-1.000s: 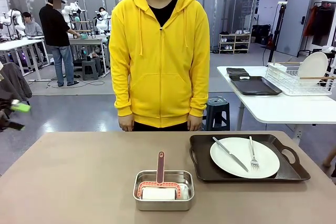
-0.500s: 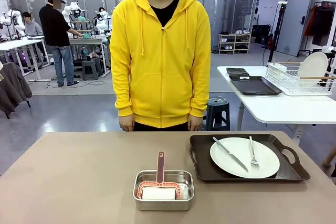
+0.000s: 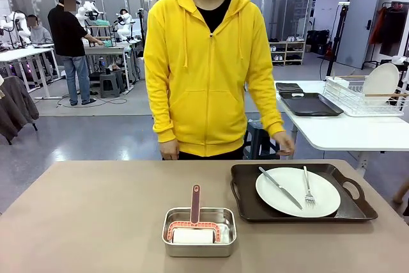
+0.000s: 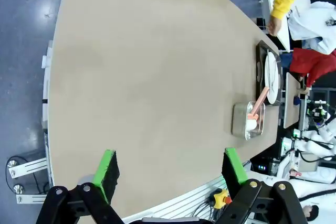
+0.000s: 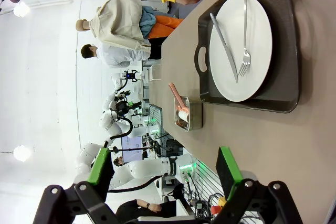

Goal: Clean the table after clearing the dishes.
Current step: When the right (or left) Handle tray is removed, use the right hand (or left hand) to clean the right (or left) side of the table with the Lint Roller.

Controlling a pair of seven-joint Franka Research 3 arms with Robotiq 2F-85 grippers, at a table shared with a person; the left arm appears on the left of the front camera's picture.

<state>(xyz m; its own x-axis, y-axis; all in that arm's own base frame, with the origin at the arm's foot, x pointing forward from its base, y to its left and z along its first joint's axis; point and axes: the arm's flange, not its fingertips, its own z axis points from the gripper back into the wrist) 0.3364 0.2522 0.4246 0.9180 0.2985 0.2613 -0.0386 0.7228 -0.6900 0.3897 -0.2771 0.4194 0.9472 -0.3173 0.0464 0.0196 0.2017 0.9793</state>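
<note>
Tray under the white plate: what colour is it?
The tray is dark brown, almost black; the front view shows it best.

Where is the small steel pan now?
In the front view the small steel pan sits at the near edge of the table, just left of the dark tray holding the white plate.

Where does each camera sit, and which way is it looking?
Front: between the arms, facing across the table at the person, torso showing.
Left wrist: on the left arm, looking past the open left hand toward the pan.
Right wrist: on the right arm, past the open right hand at the plate.
Shared: all show pan and plate.
</note>
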